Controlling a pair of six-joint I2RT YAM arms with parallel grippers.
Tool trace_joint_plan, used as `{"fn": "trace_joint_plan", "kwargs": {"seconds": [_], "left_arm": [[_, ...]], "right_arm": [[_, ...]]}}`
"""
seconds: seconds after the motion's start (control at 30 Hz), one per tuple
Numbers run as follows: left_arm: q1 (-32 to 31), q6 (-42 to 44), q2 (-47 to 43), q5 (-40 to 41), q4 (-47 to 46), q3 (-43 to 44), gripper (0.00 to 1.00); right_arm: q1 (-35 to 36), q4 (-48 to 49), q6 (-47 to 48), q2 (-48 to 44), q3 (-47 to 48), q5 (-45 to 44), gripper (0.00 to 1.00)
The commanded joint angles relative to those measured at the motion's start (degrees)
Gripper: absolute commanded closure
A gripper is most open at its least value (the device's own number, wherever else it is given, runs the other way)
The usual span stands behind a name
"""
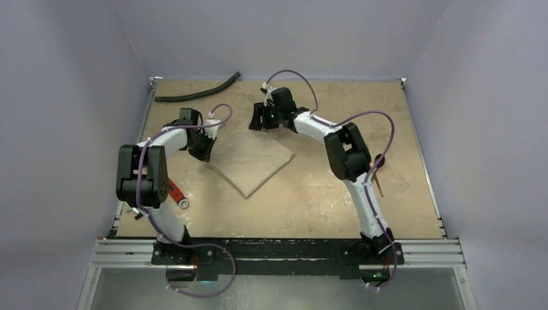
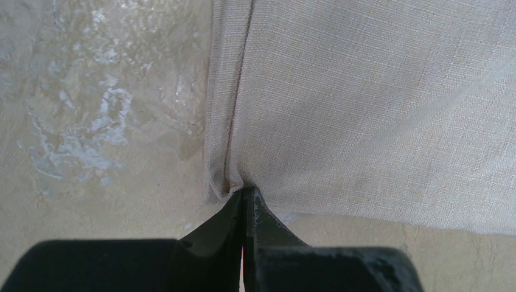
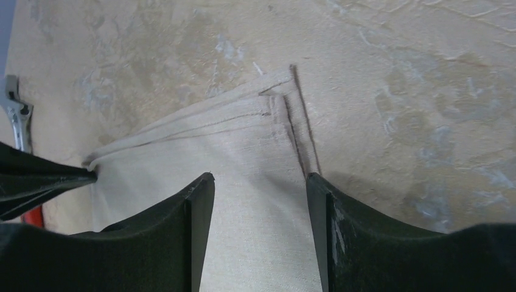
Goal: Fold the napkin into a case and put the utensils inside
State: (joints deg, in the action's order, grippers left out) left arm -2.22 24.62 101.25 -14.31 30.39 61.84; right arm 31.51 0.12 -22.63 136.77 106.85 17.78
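At the middle of the table, folded napkin lying flat, set as a diamond. At its left corner, left gripper clenched tight on the hem. Over its far corner, right gripper spread wide, straddling the cloth, grasping nothing.

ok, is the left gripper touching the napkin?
Touching. Left wrist view: the left gripper, jaws shut, pinches the napkin at its corner, and the cloth puckers there.
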Motion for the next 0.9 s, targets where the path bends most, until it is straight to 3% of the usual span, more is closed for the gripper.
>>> {"fn": "trace_joint_plan", "kwargs": {"seconds": [0.0, 0.37, 0.57, 0.87], "left_arm": [[1.33, 0.69, 0.46, 0.96, -1.83, -1.60, 1.00], [1.38, 1.48, 0.16, 0.62, -1.64, -2.37, 1.00], [1.37, 1.71, -0.26, 0.24, -0.95, -2.41, 1.00], [1.40, 1.97, -0.44, -0.11, -0.60, -2.45, 1.00]], "right_arm": [[0.05, 1.21, 1.17, -0.33, 2.48, 3.84, 0.40], [0.10, -0.03, 1.03, 3.17, 7.21, 4.40, 0.58], [0.05, -1.99, 2.12, 3.37, 8.09, 3.62, 0.52], [0.09, -3.05, 3.87, 5.25, 9.83, 1.87, 0.52]]}}
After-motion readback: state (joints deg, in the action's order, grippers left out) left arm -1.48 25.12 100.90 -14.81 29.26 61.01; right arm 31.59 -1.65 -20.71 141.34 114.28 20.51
